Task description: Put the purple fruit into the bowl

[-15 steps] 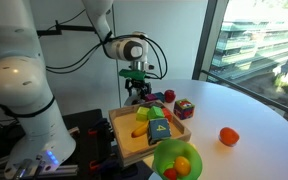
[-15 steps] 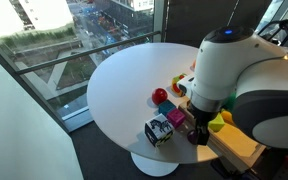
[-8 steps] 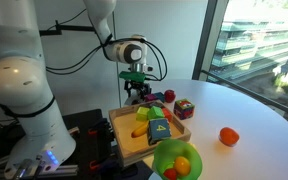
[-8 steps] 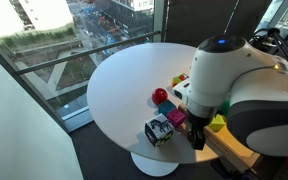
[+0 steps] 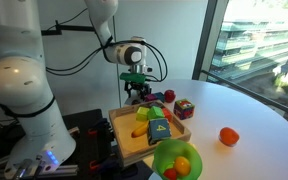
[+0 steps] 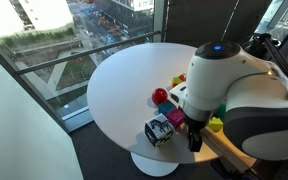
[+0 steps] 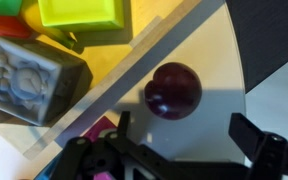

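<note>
The purple fruit [image 7: 173,88] is dark, round and glossy. In the wrist view it lies on the white table just outside the wooden tray's edge [image 7: 134,62]. My gripper [image 7: 184,135] is open and empty, with its two fingers on either side just short of the fruit and not touching it. In an exterior view the gripper [image 5: 136,92] hangs at the tray's far corner and hides the fruit. The lime-green bowl [image 5: 160,155] stands at the near end of the tray, with an orange piece and a red piece in it.
The wooden tray [image 5: 122,133] holds a grey cube [image 7: 29,80], a green block [image 7: 79,12] and other toys. A multicoloured cube [image 5: 184,108] and an orange fruit [image 5: 228,136] lie on the round white table. A red fruit [image 6: 161,96] and a patterned cube [image 6: 158,131] are beside the arm.
The arm has shifted slightly in an exterior view. The gripper stays open over the same spot. No object has moved.
</note>
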